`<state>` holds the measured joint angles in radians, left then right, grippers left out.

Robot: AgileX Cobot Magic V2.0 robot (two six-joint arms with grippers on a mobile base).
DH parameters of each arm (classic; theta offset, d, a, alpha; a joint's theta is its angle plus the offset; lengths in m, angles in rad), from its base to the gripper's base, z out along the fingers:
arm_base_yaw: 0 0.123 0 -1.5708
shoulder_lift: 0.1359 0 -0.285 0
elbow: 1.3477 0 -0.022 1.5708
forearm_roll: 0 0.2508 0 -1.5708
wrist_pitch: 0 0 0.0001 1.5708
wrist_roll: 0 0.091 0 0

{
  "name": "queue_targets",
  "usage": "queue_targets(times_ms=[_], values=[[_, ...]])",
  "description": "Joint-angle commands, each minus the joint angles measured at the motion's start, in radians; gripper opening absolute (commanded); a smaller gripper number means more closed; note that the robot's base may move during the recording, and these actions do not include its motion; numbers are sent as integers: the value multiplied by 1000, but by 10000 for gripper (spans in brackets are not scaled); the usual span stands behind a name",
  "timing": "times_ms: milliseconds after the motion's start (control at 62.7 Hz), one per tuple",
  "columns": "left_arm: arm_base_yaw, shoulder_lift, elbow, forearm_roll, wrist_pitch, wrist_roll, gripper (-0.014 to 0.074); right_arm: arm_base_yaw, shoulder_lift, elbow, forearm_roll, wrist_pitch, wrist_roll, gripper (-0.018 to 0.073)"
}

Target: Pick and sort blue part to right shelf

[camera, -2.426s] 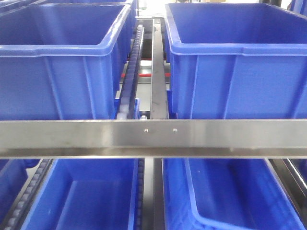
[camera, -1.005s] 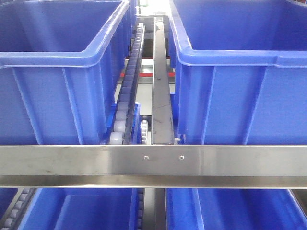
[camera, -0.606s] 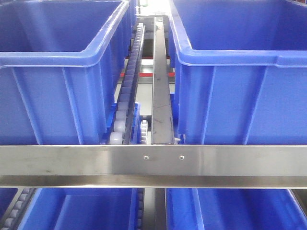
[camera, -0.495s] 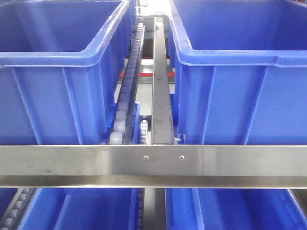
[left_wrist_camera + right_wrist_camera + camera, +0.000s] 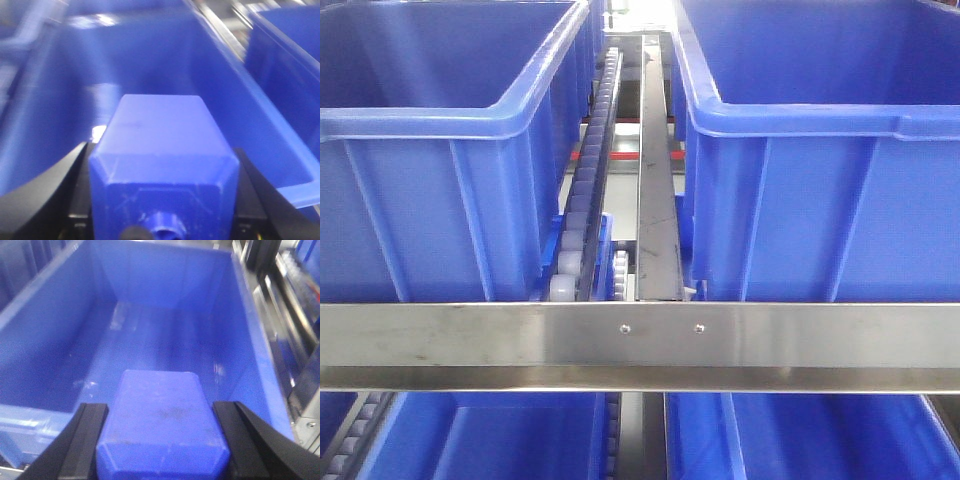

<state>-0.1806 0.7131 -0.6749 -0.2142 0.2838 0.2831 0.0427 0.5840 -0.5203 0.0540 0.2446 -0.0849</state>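
My left gripper is shut on a blue part, a solid blue block with bevelled shoulders and a knob toward the camera, held over the inside of a blue tub. My right gripper is shut on a second blue part, held above the open blue tub of the shelf. In the front view the steel front bar of the rack crosses the frame, with an upper left tub and an upper right tub behind it. Neither gripper shows in the front view.
A white roller rail and a steel divider rail run between the upper tubs. More blue tubs sit on the lower level. Steel frame members stand to the right of the right tub.
The front view moved closer and up toward the upper tubs between 2.4 s and 1.0 s ago; since then it has held still.
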Motion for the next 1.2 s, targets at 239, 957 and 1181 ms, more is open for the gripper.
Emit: queue_targets(times_ms=[239, 957, 1181], values=[[-91, 306, -99, -17, -392, 3, 332, 71, 358, -211, -4, -187, -8, 426], [-87, 534, -142, -17, -432, 1, 332, 118, 683, -245, -4, -476, -8, 426], [-87, 561, -142, -17, -447, 1, 416, 118, 683, -245, -4, -474, -8, 429]])
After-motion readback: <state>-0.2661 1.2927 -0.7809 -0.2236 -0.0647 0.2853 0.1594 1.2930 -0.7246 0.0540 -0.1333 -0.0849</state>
